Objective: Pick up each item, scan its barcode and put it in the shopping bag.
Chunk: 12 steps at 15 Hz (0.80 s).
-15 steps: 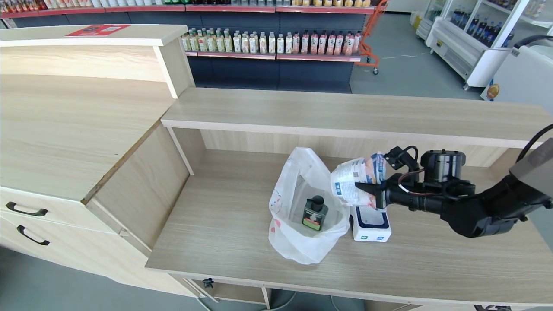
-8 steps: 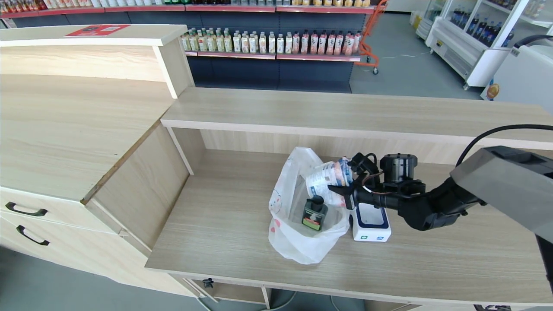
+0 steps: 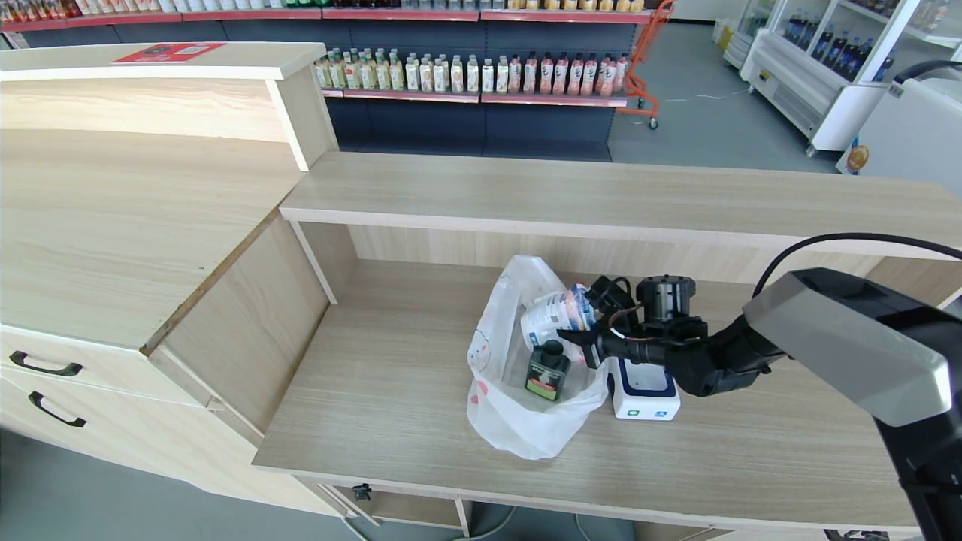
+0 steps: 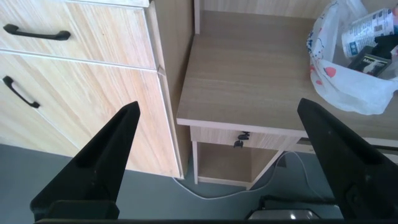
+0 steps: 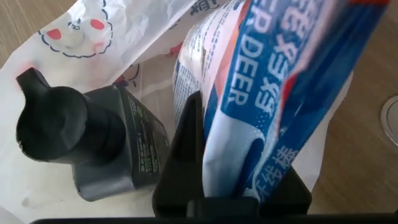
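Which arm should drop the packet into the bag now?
Right. The right gripper is shut on the packet, at the open bag's mouth above the bottle inside. The left gripper is open and holds nothing, off by the drawers at the counter's end.

Bold lettering on packet (image 5: pixel 261 106), fine print on bottle label (image 5: pixel 142 148)

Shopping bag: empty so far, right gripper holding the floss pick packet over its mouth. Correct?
Not quite. The shopping bag is not empty: a dark pump bottle already stands inside it, as the head view and the right wrist view show. The rest holds: the right gripper holds the floss pick packet over the bag's mouth.
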Motion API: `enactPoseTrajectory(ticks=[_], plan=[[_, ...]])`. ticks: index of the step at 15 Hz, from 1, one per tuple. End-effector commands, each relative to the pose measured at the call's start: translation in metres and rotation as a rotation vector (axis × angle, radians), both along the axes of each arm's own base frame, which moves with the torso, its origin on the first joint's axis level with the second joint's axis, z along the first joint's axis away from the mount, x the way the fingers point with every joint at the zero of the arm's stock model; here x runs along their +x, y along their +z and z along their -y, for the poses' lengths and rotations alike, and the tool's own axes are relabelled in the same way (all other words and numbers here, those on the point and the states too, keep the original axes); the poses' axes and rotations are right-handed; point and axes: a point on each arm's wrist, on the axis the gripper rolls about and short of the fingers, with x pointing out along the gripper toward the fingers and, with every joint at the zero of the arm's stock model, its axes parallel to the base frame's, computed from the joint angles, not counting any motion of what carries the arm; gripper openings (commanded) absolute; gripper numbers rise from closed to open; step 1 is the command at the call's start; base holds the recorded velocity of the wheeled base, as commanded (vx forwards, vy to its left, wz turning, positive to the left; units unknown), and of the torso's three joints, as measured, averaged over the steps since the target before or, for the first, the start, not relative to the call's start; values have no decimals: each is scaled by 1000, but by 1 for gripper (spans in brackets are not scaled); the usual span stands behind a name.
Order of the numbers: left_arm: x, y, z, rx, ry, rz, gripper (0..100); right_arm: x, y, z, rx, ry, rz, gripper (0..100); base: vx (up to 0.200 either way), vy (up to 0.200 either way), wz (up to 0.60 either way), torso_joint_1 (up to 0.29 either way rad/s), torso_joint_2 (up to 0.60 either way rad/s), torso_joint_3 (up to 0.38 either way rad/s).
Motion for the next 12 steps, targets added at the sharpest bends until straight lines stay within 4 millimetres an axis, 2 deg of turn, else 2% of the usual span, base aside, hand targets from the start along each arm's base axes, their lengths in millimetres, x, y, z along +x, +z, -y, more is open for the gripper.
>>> enactPoseTrajectory(ticks=[1, 4, 7, 10, 12], plan=[[0, 0, 0, -1, 0, 0, 100, 2, -3, -1, 2, 1, -1, 100, 0, 0, 0, 0, 0, 0], [0, 0, 0, -1, 0, 0, 100, 4, 11, -1, 56, -11, -13, 100, 0, 0, 0, 0, 0, 0], [0, 0, 0, -1, 0, 0, 100, -2, 48, -1, 165, -30, -30, 100, 0, 0, 0, 0, 0, 0], [0, 0, 0, -1, 0, 0, 100, -20, 82, 5, 237, -2, -45, 100, 0, 0, 0, 0, 0, 0], [0, 0, 0, -1, 0, 0, 100, -42, 101, 13, 267, -11, -75, 100, 0, 0, 0, 0, 0, 0]])
